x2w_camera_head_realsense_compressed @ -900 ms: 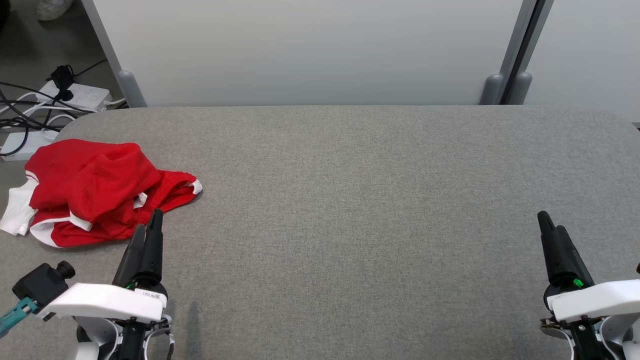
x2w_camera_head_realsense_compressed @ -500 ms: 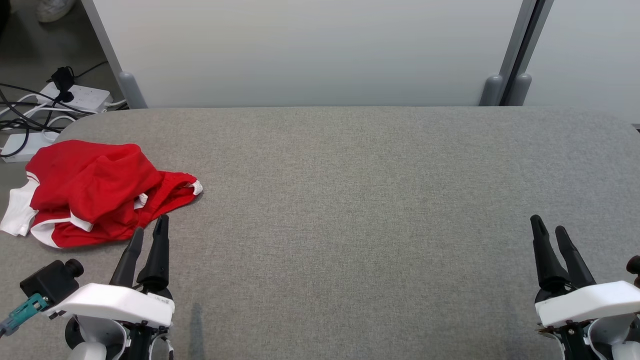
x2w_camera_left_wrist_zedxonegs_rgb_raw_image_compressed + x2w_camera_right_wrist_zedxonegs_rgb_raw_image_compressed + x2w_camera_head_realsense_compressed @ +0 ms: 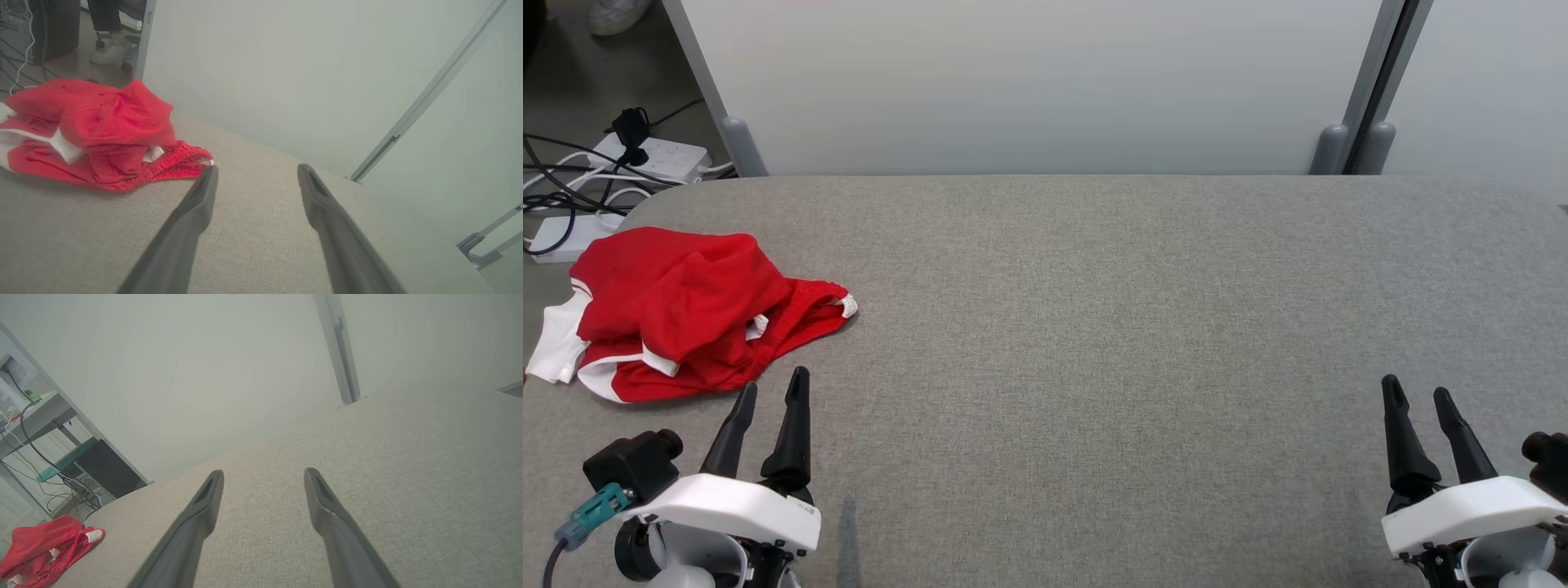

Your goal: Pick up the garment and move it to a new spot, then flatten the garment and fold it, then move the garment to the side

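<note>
I am looking at the left gripper (image 3: 774, 380) first. Its two long, dark, tapering fingers are standing apart with grey cloth showing between them, gripping nothing. It is hovering at the near left of the table, its tips pointing toward the garment and stopping just short of the near hem without touching it. The right gripper (image 3: 1415, 386) is sitting at the near right, its fingers spread the same way and empty, well apart from the garment.

The garment (image 3: 678, 310) is lying at the table's left end in a crumpled heap. It is a soft, matte red fabric with white bands of trim, and a gathered elastic edge is pointing toward the table's middle. Its white-trimmed end is lying right at the left edge, and I cannot tell whether it is hanging over.

The table (image 3: 1094, 327) is wearing a flat, coarse-woven grey cover with rounded far corners. A wide stretch of that cover is lying open between the two grippers and out to the far edge. A smooth, pale wall panel (image 3: 1013, 82) is rising behind that edge, with a grey post (image 3: 1368, 90) toward the right. Beyond the far left corner, white power strips (image 3: 658, 155) and tangled black cables are lying on the floor. In the left wrist view, a person's pale shoe (image 3: 108, 51) is resting on the floor.
</note>
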